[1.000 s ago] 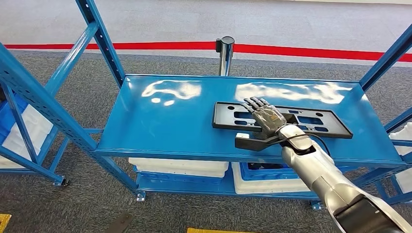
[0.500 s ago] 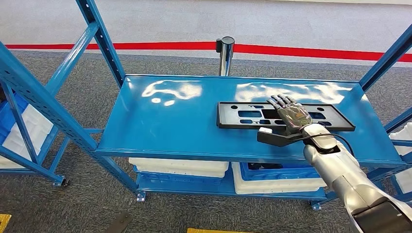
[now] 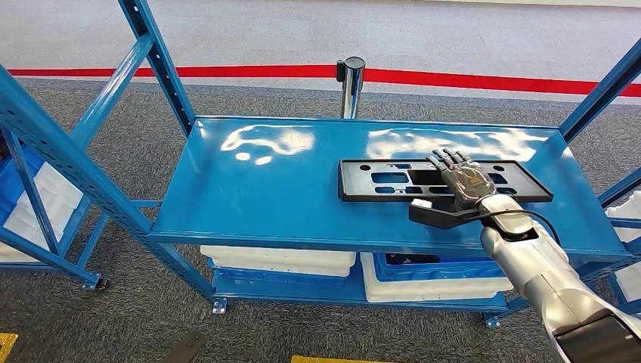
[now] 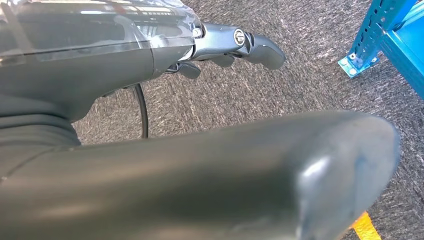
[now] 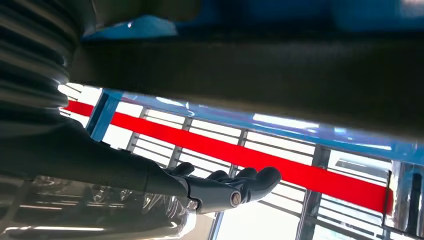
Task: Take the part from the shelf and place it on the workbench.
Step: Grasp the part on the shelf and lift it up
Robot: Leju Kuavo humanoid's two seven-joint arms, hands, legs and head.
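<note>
Part (image 3: 393,180): flat black rectangular panel with cut-outs, lying flat on top tier of blue shelf (image 3: 264,197), right of centre, about midway between front and back edges.
Right hand (image 3: 462,181): fingers extended, spread flat over right half of part, thumb out along its near edge; nothing held.
Left hand (image 4: 235,47): hanging over grey carpet, fingers loosely apart, holding nothing.
White bins (image 3: 280,261): lower tier.
Red barrier belt (image 3: 227,72), chrome post (image 3: 350,87): beyond shelf.

I see grey carpet (image 3: 249,106) under blue steel racking (image 3: 91,174), with glare patches on its top deck. Beyond: a red barrier belt (image 3: 227,71), a chrome post (image 3: 351,85), pale floor (image 3: 378,30). White bins (image 3: 276,261) sit below.
</note>
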